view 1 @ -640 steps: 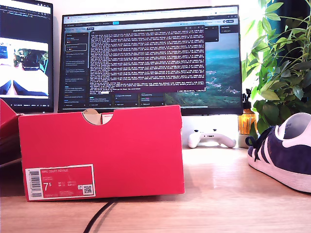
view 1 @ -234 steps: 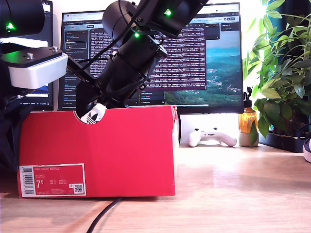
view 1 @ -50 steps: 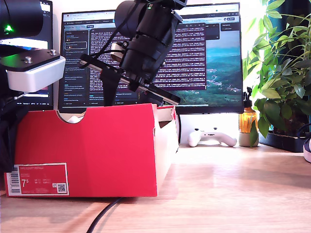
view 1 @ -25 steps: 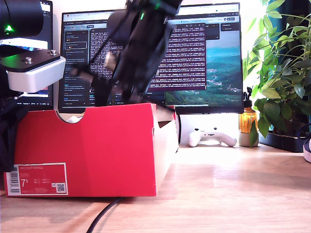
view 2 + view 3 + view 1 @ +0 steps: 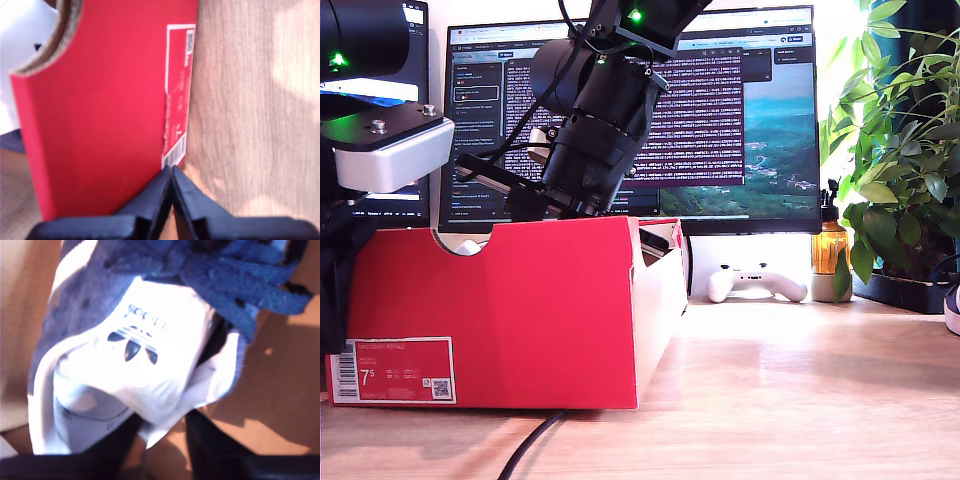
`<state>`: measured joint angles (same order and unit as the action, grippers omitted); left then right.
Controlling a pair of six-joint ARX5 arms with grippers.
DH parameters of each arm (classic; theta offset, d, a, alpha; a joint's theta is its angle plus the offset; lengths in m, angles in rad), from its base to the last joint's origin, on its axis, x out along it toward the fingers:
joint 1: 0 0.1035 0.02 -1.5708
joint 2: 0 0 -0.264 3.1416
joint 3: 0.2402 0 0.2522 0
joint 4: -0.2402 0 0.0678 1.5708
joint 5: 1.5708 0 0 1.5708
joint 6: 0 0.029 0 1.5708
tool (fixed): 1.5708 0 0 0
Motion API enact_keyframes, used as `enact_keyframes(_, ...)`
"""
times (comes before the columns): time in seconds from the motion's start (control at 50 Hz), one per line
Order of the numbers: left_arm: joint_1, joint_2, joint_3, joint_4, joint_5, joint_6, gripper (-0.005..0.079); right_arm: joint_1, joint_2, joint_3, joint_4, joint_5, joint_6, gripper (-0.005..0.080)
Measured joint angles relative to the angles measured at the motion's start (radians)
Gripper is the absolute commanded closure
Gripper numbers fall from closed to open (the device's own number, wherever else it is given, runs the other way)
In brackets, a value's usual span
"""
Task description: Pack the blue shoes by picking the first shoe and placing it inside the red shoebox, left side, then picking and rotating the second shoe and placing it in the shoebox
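The red shoebox (image 5: 520,310) stands on the wooden table at the exterior view's left. One blue shoe (image 5: 150,340) lies inside on the box's brown floor (image 5: 280,390), white tongue up. A white bit of it shows through the notch (image 5: 468,246). My second gripper (image 5: 160,435) reaches down into the box, open, with one finger on each side of the tongue's end. My first gripper (image 5: 171,175) is shut on nothing, just outside the box's labelled red wall (image 5: 100,115). A sliver of the other shoe (image 5: 953,305) shows at the exterior view's right edge.
Behind the box stand a wide monitor (image 5: 720,120) and a second screen at the exterior view's left. A white game controller (image 5: 757,284), an amber bottle (image 5: 830,255) and a leafy plant (image 5: 900,150) sit at the back right. A black cable (image 5: 530,445) runs under the box.
The arm over the box, raised above the rim a second ago, has come down into the box. The box has slid slightly towards the exterior view's left.
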<state>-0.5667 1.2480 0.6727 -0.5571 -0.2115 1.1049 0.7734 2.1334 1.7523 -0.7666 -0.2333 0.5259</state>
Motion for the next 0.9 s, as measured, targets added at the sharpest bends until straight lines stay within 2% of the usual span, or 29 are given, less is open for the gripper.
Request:
enact_keyframes(0.48,0.0,0.0,0.0,0.0,0.0,0.0,0.0762,0.0,0.0,0.0,0.0,-0.001,-0.003,0.0765)
enact_keyframes(0.76,0.008,0.0,0.0,0.0,0.001,0.001,0.0761,0.0,0.008,0.108,-0.093,0.013,-0.045,0.0765)
enact_keyframes(0.9,0.011,0.0,0.0,0.0,0.0,0.011,0.0761,-0.002,0.008,0.114,-0.111,0.016,-0.049,0.0765)
